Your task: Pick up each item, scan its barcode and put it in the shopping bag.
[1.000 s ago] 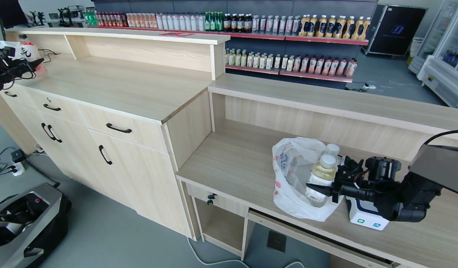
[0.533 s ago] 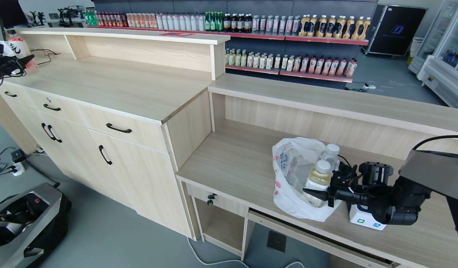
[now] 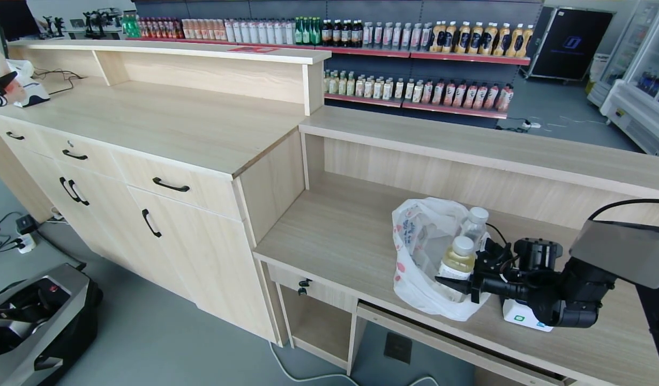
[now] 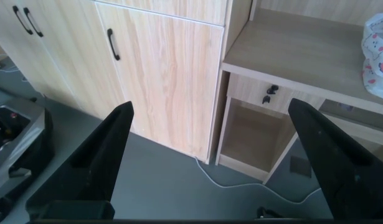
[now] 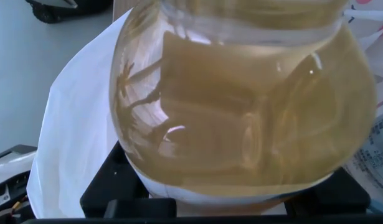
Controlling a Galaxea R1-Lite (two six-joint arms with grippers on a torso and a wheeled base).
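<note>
Bottle (image 3: 458, 261) of yellow drink sits partly inside the shopping bag (image 3: 415, 241), clamped by the right gripper (image 3: 457, 279). Bagging looks nearly done; next, the jaws should part and withdraw. Far from the bag, the left gripper (image 4: 211, 109) hangs spread, empty.

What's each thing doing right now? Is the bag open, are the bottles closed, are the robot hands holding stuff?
Shopping bag: open, sitting on the desk.
Yellow bottle: cap on, upright, partly down in the bag.
Clear bottle: cap on, upright in the bag.
Right gripper: shut on the yellow bottle.
Left gripper: open, empty.
Cupboard doors: shut.
</note>
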